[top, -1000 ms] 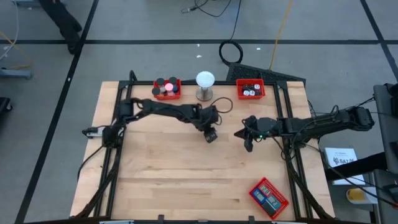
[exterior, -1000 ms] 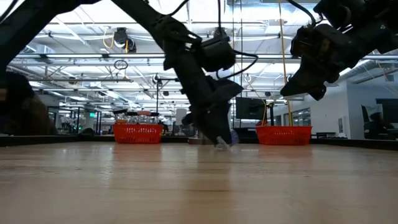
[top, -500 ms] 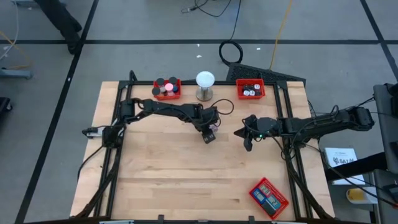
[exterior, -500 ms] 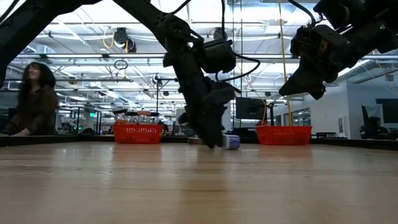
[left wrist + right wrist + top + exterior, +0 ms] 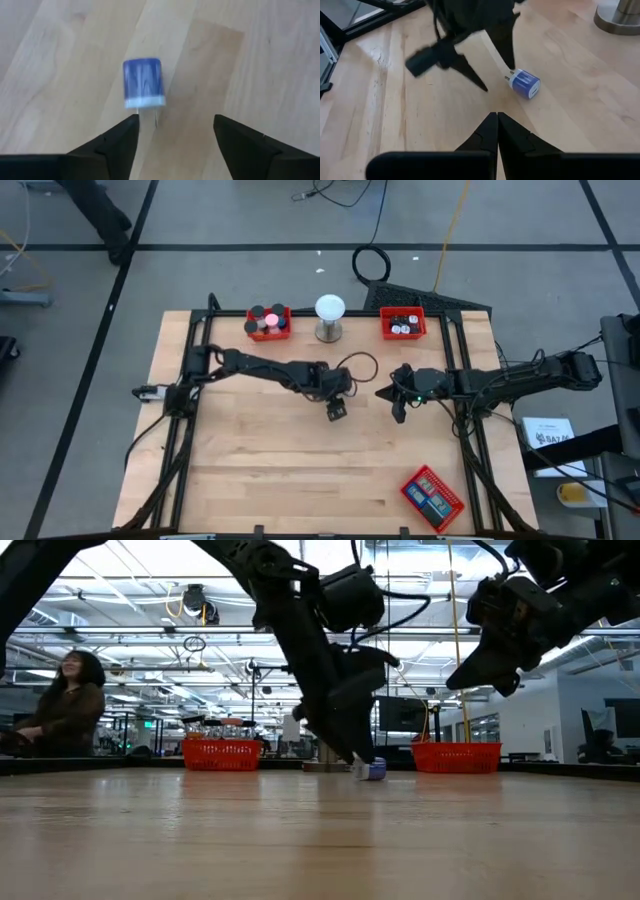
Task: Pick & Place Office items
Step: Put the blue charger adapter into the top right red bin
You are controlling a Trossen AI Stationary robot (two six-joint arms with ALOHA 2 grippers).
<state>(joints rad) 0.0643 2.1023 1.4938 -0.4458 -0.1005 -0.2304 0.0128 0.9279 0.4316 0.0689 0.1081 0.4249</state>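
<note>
Left end effector (image 5: pixel 172 132): fingers spread, nothing between them. Blue-and-white plug adapter (image 5: pixel 143 83) lies on its side on the worktop (image 5: pixel 260 470) just ahead of the fingertips, off toward one finger rather than centred in the gap. No contact visible. In the low view the end effector (image 5: pixel 352 752) is down near the wood with the adapter (image 5: pixel 372 769) just beside its tips.

Right end effector (image 5: pixel 497 131): fingers pressed together, empty, held above the worktop. The adapter (image 5: pixel 524 83) sits ahead of it, with the left arm's fingers just beyond.

Farther out from the left end effector (image 5: pixel 336 411): two red mesh trays at the back edge, the left-hand one (image 5: pixel 268 323) holding round items, the other (image 5: pixel 402 324) more small pieces, a white globe (image 5: pixel 329 317) between them. A third tray (image 5: pixel 432 494) sits at the near right corner, in front of the right arm.

Risks, my read:
- Adapter is off-centre to the fingers. Closing from here could catch one edge and spin or kick it away.
- It lies on a rounded side and could roll if nudged.
- Metal prongs stick out toward the fingers, could snag or lever the part.
- Right end effector is near the same spot, so there is a clash risk if both arms move in.
</note>
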